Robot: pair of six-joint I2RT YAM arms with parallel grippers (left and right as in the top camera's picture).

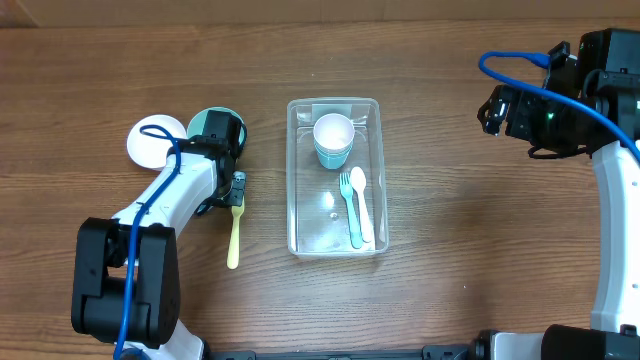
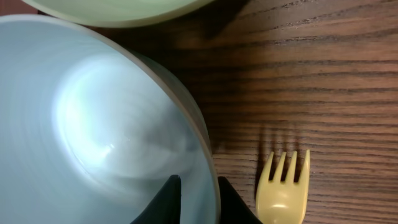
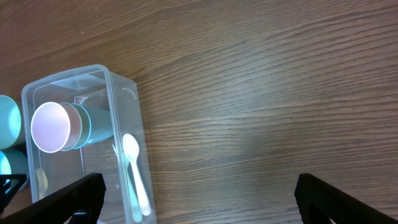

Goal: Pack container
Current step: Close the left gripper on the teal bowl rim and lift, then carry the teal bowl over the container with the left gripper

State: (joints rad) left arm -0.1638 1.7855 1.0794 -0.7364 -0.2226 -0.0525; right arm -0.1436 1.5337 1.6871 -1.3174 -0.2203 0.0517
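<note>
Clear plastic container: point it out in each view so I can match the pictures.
Overhead: the clear rectangular plastic container sits at centre, long side running top to bottom.
Left wrist: not in it.
Right wrist: the container fills the lower left, cut by the bottom edge.
Shared landmark: the white plastic spoon lying inside along its right wall, in both views showing it.

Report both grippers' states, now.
Left gripper: jaws straddle the teal bowl rim; whether they grip it cannot be told.
Right gripper: open, holding nothing.
</note>
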